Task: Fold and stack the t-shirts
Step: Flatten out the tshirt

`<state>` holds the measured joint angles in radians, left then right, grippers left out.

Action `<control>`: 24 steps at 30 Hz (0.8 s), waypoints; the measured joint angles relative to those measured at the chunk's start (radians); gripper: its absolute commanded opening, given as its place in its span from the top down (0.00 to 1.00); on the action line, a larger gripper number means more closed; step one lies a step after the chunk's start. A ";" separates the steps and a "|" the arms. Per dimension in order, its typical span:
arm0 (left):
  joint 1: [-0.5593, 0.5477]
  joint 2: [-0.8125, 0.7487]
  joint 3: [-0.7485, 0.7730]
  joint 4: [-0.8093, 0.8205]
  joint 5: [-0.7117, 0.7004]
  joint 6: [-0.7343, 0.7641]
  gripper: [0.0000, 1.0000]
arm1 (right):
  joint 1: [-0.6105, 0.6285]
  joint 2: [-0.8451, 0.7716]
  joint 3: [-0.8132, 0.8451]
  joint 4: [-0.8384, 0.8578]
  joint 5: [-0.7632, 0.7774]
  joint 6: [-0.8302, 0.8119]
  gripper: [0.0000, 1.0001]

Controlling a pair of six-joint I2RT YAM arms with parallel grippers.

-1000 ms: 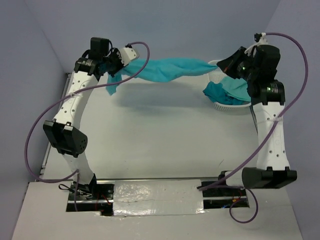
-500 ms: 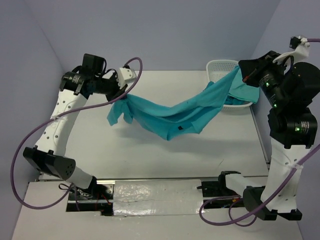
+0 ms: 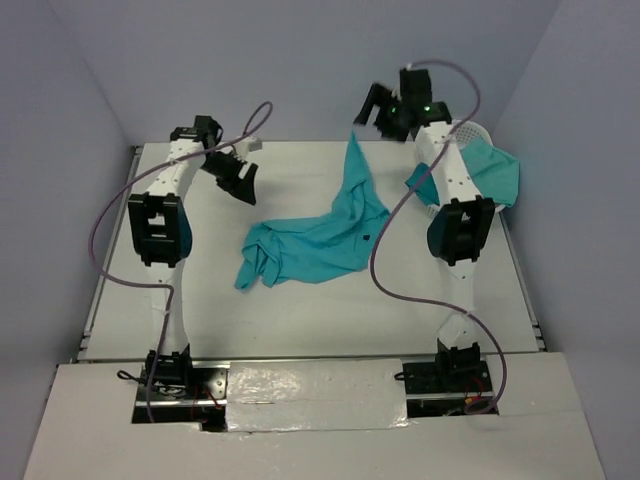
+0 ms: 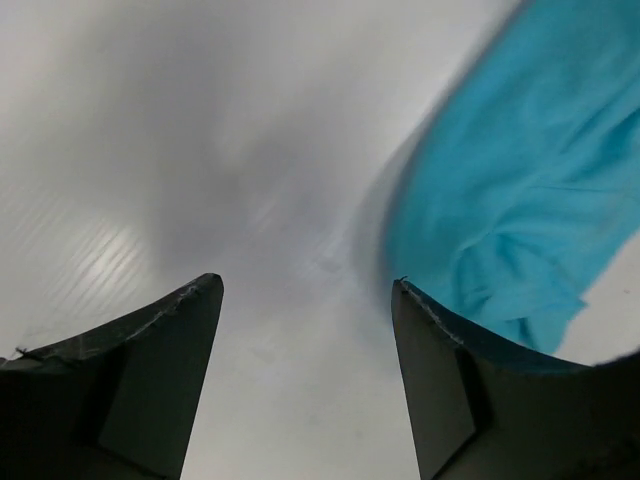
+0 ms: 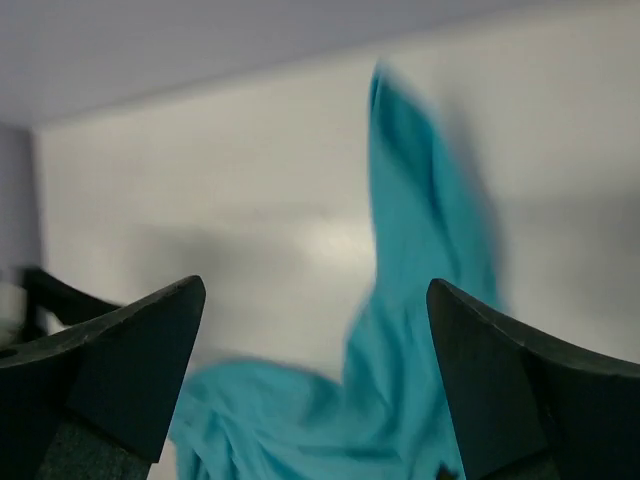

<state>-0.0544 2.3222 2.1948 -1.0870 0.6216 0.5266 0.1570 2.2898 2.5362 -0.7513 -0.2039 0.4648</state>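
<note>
Teal t-shirt (image 3: pixel 318 240) lay crumpled at the middle of the bench (image 3: pixel 300 310), one narrow end reaching toward the far edge, just under the right gripper (image 3: pixel 371 108). A second t-shirt (image 3: pixel 497 174) draped over the white basket (image 3: pixel 478 131) at the far right corner. Both the right and the left gripper (image 3: pixel 240 180) stood spread apart, holding nothing.

Teal t-shirt (image 3: pixel 318 240) rumpled at centre, second teal t-shirt (image 3: pixel 495 172) bunched far right
</note>
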 measured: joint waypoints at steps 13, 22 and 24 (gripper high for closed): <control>-0.044 -0.742 -0.666 0.337 -0.166 0.052 0.57 | 0.322 -0.468 -0.733 -0.027 0.214 -0.100 0.05; -0.005 -0.748 -1.025 0.370 -0.211 -0.019 0.33 | 0.555 -0.530 -1.071 0.247 0.097 -0.016 0.47; 0.059 -0.749 -1.035 0.378 -0.186 -0.066 0.33 | 0.612 -0.447 -1.046 0.283 0.073 -0.015 0.38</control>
<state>0.0048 1.5734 1.1595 -0.7094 0.4355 0.4603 0.7692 1.8423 1.4899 -0.4679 -0.1307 0.4496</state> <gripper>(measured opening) 0.671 0.568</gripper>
